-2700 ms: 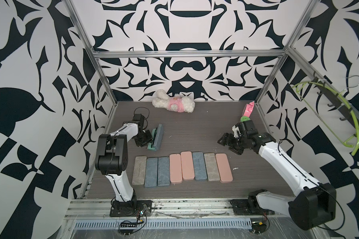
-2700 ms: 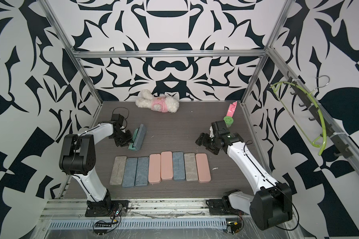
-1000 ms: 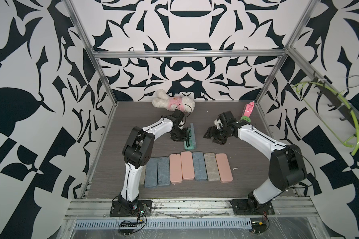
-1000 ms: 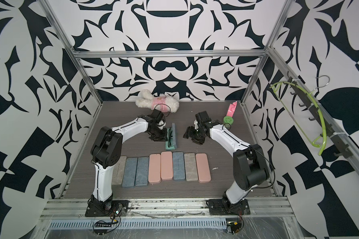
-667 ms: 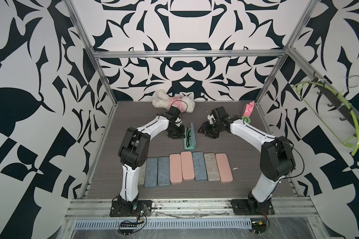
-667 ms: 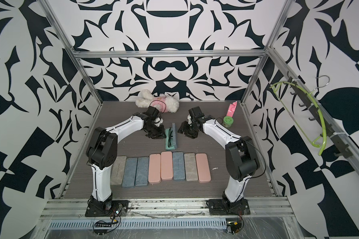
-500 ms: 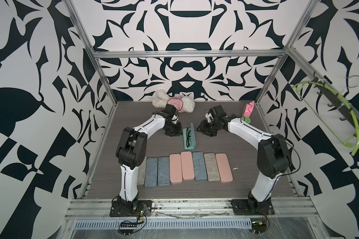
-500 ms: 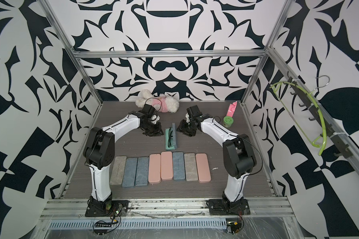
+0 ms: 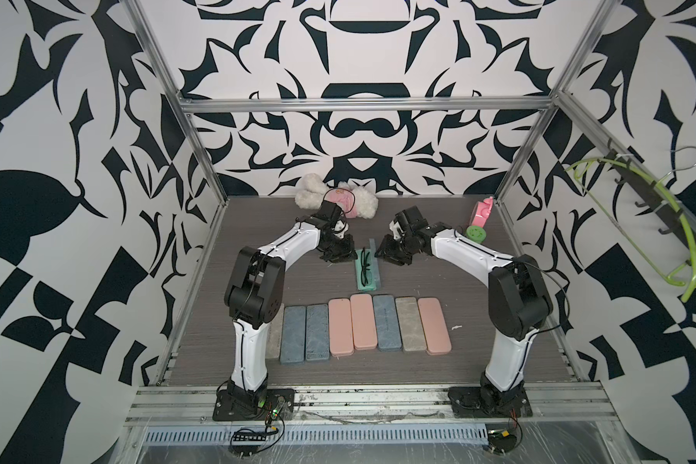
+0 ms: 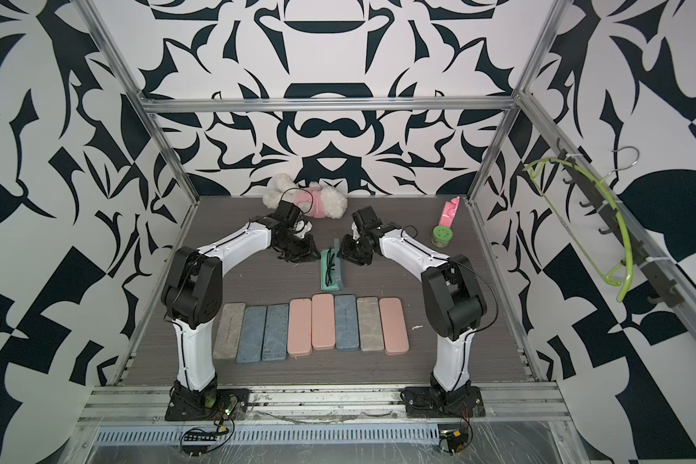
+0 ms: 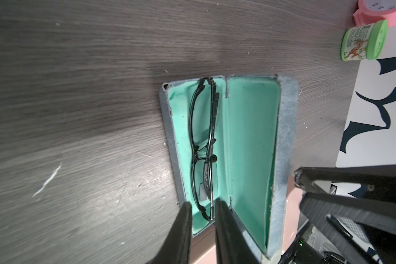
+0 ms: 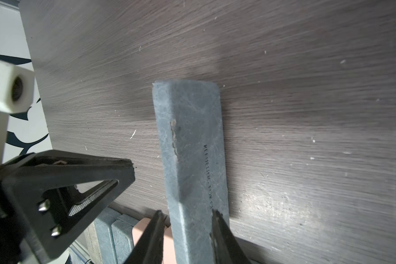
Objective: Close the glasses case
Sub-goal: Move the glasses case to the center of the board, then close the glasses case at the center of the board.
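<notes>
The glasses case lies open mid-table: grey-blue shell, teal lining, lid raised on its right side. Black glasses rest in the base. My left gripper hangs by the case's far left corner. In the left wrist view its jaws stand a narrow gap apart with nothing pinched. My right gripper sits just right of the lid. In the right wrist view its fingers flank the lid's outer shell, one with a visible gap.
A row of several closed cases lies in front of the open one. At the back is a white and pink plush toy. A pink tape roll and a green can stand at the far right.
The left arm brought the open case from the left side to the middle. The right gripper moved left up to the lid and its jaws narrowed. The case has stayed put for the last second.
</notes>
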You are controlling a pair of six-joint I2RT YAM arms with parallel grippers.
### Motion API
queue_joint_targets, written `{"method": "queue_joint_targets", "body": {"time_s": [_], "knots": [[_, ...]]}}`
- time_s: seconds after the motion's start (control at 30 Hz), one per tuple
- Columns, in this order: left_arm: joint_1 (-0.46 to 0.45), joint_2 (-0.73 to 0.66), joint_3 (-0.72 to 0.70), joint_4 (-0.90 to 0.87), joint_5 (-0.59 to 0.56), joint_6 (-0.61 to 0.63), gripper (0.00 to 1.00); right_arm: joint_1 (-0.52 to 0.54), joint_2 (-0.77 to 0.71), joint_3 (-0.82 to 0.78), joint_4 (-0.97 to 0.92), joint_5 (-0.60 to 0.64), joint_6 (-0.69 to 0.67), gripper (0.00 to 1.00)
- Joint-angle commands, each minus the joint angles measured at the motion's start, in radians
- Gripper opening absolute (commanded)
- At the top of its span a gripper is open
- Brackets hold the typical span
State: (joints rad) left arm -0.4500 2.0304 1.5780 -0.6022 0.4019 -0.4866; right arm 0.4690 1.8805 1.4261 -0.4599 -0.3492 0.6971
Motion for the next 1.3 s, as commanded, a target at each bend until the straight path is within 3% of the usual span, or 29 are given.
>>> {"method": "queue_joint_targets", "body": {"time_s": [0.0,0.7,1.27], "knots": [[-0.002,0.028,-0.012,0.021,0.031,-0.012,0.24,0.010,-0.007,0.019,0.018,0.023,-0.015,0.34],[-0.037,0.115,0.005,-0.011,-0.024,0.014,0.23,0.043,-0.003,0.012,0.006,0.050,-0.024,0.30],[-0.059,0.149,0.024,-0.041,-0.072,0.037,0.17,0.054,-0.007,0.006,-0.009,0.072,-0.031,0.26]]}}
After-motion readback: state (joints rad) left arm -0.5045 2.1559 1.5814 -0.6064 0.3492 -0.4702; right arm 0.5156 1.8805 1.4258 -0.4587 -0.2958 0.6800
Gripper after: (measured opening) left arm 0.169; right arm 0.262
